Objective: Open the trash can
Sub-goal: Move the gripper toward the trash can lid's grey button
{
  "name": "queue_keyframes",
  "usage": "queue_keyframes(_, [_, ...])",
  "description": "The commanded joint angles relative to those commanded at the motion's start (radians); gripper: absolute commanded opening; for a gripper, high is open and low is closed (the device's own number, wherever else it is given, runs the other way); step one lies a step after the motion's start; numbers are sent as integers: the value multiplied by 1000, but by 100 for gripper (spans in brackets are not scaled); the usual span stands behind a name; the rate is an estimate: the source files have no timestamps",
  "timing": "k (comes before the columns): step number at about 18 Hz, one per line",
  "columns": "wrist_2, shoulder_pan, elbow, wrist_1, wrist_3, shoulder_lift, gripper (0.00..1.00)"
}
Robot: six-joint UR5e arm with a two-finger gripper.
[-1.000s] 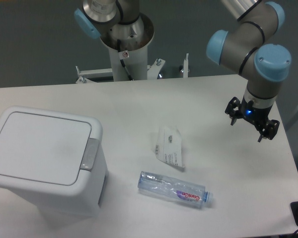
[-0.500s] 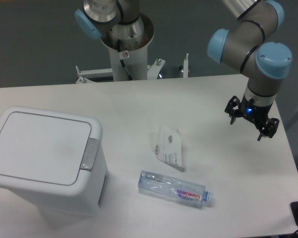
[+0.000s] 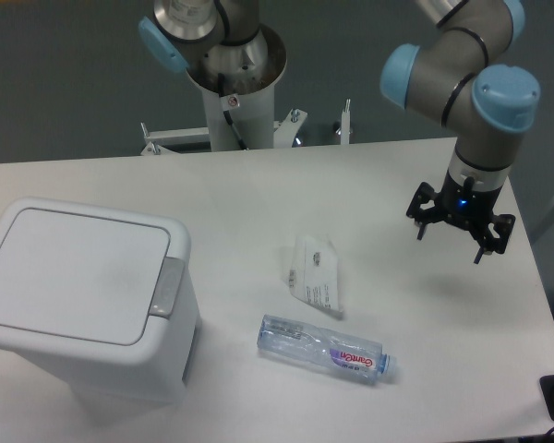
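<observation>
The trash can [image 3: 78, 295] is a large white boxy bin at the table's front left. Its flat white lid is shut and the grey push-button latch [image 3: 169, 287] sits on its right edge. My gripper [image 3: 456, 238] hangs open and empty above the right side of the table, far to the right of the can, with its fingers spread and pointing down.
A flat white packet [image 3: 316, 274] lies at mid table. A clear plastic bottle [image 3: 323, 346] lies on its side in front of it. The arm's pedestal [image 3: 233, 88] stands behind the table's back edge. The table's right edge is close to the gripper.
My gripper has shifted a little to the left and turned slightly about its axis. The trash can, packet and bottle have not moved.
</observation>
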Motion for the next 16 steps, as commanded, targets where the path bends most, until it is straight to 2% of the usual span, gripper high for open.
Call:
queue_keyframes(3, [-3, -81, 48, -8, -175, -3, 100])
queue_keyframes(6, [-75, -161, 94, -9, -339, -5, 100])
queue_keyframes(10, [-159, -210, 135, -9, -467, -2, 100])
queue_keyframes(16, [-181, -290, 152, -9, -547, 29, 100])
